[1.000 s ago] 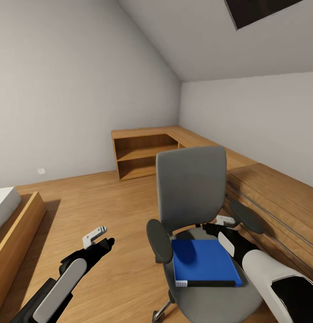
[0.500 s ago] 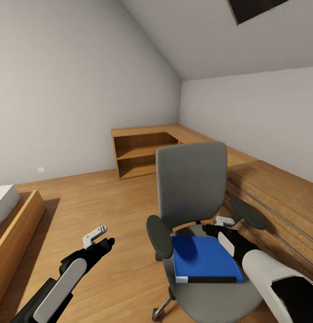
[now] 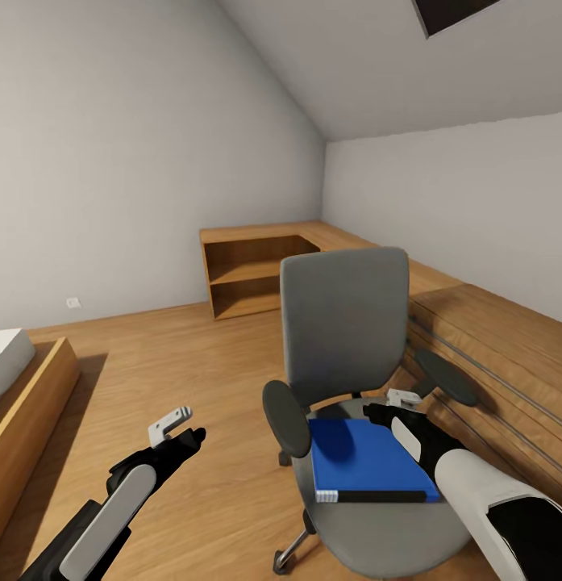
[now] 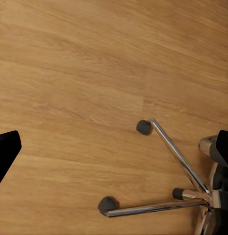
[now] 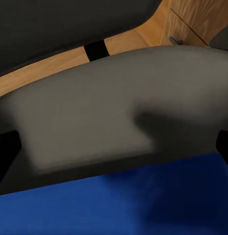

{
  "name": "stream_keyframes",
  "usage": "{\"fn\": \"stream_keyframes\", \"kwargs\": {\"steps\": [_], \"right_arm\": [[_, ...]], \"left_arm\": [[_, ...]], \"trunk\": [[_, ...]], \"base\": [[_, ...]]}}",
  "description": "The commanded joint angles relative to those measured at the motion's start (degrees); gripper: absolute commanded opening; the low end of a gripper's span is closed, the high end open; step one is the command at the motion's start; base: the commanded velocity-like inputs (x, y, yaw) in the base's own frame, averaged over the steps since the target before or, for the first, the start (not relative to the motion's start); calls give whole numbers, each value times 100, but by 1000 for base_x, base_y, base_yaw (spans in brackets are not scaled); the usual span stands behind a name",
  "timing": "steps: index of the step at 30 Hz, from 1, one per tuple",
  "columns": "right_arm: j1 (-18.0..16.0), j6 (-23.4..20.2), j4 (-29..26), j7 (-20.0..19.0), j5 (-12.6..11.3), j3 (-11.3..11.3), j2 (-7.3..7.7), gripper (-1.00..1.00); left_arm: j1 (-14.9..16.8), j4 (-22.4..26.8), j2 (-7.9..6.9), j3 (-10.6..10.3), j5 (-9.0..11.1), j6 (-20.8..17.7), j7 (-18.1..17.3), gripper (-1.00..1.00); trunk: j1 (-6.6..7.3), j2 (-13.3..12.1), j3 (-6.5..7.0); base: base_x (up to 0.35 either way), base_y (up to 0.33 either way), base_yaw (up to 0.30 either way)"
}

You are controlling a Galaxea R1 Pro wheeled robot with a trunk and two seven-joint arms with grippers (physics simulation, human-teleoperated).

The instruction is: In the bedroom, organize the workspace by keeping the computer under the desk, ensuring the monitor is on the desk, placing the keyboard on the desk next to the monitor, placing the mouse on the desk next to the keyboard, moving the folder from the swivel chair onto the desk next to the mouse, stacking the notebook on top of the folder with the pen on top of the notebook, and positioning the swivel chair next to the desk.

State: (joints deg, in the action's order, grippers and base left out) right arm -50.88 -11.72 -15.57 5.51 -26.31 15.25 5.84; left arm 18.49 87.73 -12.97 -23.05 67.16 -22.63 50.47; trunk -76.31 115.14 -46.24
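The grey swivel chair [image 3: 345, 323] stands in the middle right of the head view, its back toward the far wall. The blue folder [image 3: 368, 458] lies flat on its seat, black spine toward me. My right gripper [image 3: 391, 413] hovers just above the seat at the folder's far right corner. In the right wrist view its gripper [image 5: 114, 147] is open, with the grey seat [image 5: 94, 112] and the folder [image 5: 118, 205] between the fingers. My left gripper [image 3: 184, 434] is open over bare floor left of the chair. Its wrist view shows the chrome star base [image 4: 177, 161].
A low wooden open shelf unit [image 3: 256, 274] fills the far corner. A long wooden drawer chest [image 3: 490, 347] runs along the right wall, close behind the chair. A wooden bed frame [image 3: 35, 395] sits at the left. Open wooden floor [image 3: 176, 363] lies between them.
The whole head view has drifted slightly, so the camera moved. Both arms keep their pose, and the folder stays on the seat.
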Motion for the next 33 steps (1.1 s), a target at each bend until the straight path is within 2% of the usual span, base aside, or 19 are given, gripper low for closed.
{"fn": "stream_keyframes", "kwargs": {"steps": [1,4,9,19,23,33], "right_arm": [[-1,-33,-16,38,-50,48,5,100],[-1,-29,-16,38,-50,48,5,100],[-1,-24,-16,38,-50,48,5,100],[-1,-18,-16,38,-50,48,5,100],[-1,-16,-16,38,-50,48,5,100],[-1,-19,-16,38,-50,48,5,100]], "left_arm": [[6,7,-4,-11,25,-13,40,100],[6,7,-4,-8,25,-13,41,100],[6,7,-4,-12,25,-13,49,100],[6,2,4,-15,25,-13,40,100],[6,0,5,-15,25,-13,59,100],[6,-6,5,-28,50,-10,41,100]], "trunk": [[1,3,-6],[1,3,-6],[-109,203,-95],[-109,203,-95],[-197,364,-167],[-197,364,-167]], "base": [[0,0,0],[0,0,0],[0,0,0],[0,0,0],[0,0,0],[0,0,0]]}}
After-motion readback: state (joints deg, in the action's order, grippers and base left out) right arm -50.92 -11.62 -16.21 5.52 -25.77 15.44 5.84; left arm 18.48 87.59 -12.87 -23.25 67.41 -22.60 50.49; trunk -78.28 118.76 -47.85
